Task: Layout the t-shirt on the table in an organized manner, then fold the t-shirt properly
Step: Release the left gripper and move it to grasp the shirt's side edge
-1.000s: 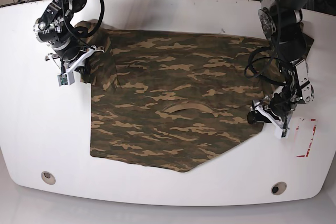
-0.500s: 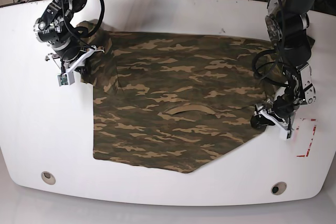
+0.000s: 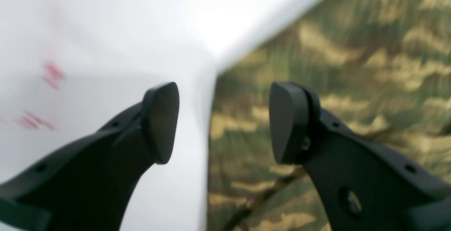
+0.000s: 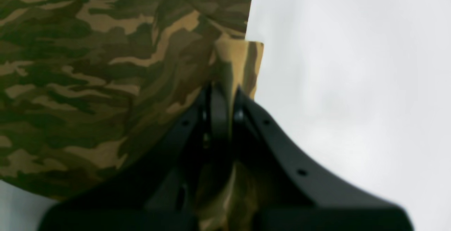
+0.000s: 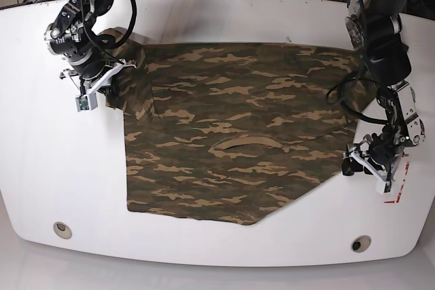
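Our left gripper (image 3: 223,123) gapes wide, holding nothing, over the shirt (image 5: 238,134) edge. The cloth looks soft and limp, so we judge hems and corners best for gripping. Camouflage olive and tan, it lies mid-table (image 5: 204,249); our right gripper (image 4: 223,93) pinches its far corner.

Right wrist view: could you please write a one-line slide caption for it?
Right gripper shut on a bunched edge of the camouflage t-shirt, beside the bare white table.
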### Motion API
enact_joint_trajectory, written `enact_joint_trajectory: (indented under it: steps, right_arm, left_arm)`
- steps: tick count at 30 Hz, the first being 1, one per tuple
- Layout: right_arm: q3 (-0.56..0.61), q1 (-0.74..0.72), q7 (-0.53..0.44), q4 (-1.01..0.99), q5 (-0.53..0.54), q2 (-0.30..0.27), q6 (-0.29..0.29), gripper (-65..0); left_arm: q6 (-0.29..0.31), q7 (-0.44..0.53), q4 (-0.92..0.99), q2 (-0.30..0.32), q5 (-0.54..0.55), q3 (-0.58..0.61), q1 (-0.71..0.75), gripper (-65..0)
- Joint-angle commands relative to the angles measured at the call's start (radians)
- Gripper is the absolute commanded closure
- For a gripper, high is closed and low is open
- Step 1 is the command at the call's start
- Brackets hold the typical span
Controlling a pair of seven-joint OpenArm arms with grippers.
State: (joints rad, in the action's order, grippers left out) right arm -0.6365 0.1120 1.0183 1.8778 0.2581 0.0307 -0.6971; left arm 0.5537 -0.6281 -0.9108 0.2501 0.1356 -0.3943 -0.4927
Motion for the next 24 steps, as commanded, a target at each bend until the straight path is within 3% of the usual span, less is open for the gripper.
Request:
enact_joint_trajectory:
  steps: [1,24]
  right_arm:
    - [-0.003,-0.011,-0.02,0.021,0.011,-0.008,-0.001,0.0]
    - [-0.003,-0.013,-0.02,0.024,0.011,-0.01,-0.001,0.0]
  left_arm:
    - [0.001,0.011,-0.015,0.025,0.006,-0.002,-0.016,-37.9]
    - [0.002,0.055,0.178,0.021,0.006,0.004,-0.019,-37.9]
